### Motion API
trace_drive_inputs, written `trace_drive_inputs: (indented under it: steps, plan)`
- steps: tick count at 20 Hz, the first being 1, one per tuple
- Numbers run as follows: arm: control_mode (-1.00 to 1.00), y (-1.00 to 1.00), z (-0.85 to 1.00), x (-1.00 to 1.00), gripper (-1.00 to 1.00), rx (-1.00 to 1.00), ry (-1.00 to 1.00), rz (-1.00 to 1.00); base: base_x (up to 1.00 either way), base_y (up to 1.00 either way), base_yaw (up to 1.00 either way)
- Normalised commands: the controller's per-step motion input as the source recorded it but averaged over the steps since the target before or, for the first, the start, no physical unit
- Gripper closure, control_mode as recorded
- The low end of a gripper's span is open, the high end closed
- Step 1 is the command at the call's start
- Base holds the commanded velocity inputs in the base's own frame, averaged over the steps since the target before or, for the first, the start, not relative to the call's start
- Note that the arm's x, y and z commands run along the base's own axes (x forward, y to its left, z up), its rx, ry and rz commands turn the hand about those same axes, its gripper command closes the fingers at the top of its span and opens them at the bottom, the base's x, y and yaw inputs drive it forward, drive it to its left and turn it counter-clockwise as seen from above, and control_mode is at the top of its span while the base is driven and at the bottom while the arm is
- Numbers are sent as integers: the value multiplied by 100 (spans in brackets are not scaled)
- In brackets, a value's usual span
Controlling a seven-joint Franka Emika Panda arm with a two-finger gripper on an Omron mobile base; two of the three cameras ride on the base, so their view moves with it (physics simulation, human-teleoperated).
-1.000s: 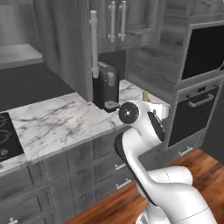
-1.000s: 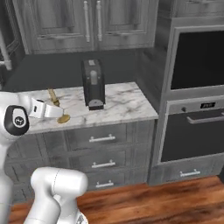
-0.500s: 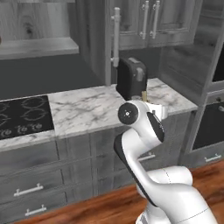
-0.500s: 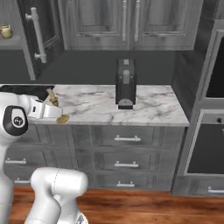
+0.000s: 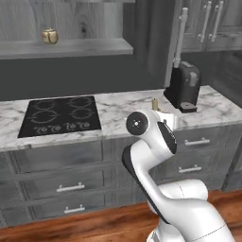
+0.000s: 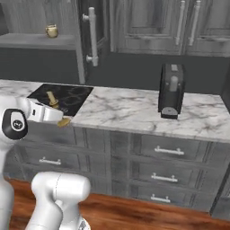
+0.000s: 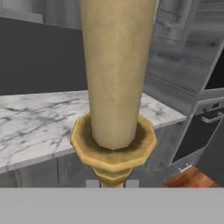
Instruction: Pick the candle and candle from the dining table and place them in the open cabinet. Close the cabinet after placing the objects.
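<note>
My gripper (image 6: 59, 115) is shut on the thin yellow taper candle (image 7: 116, 74) in its gold candlestick (image 7: 113, 151). I hold it upright at the front edge of the marble counter, beside the cooktop. The candle's tip (image 5: 154, 103) pokes up behind my arm. Up and to the left, the dark grey cabinet stands open, its door (image 6: 90, 40) swung out with a long silver handle (image 5: 180, 35). A small stubby olive-gold thing (image 5: 49, 35) (image 6: 52, 30) stands on the cabinet shelf (image 5: 85, 47); whether it is the other candle I cannot tell. The dining table is out of view.
A black cooktop (image 5: 59, 116) (image 6: 65, 95) is set into the marble counter (image 6: 130, 108). A black coffee machine (image 5: 184, 87) (image 6: 170, 90) stands on the counter to the right. Grey drawers (image 5: 71, 186) run below, and closed wall cabinets (image 6: 179, 22) hang at upper right.
The whole scene has slid rightward as the base drove left along the counter. The cooktop and the open cabinet's shelf came into view. The taper candle stays in my grip.
</note>
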Motion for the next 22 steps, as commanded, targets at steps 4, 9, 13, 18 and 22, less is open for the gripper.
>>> trace_drive_inputs:
  steps: [4, 9, 13, 18, 22]
  plan:
    - [100, 0, 0, 0, 100, 0, 0, 0, 12, 51, 24]
    - [100, 0, 0, 0, 100, 0, 0, 0, 53, 38, 12]
    - [100, 0, 0, 0, 100, 0, 0, 0, 80, 35, 2]
    - [100, 0, 0, 0, 100, 0, 0, 0, 67, 58, 0]
    - [100, 0, 0, 0, 100, 0, 0, 0, 11, 85, 0]
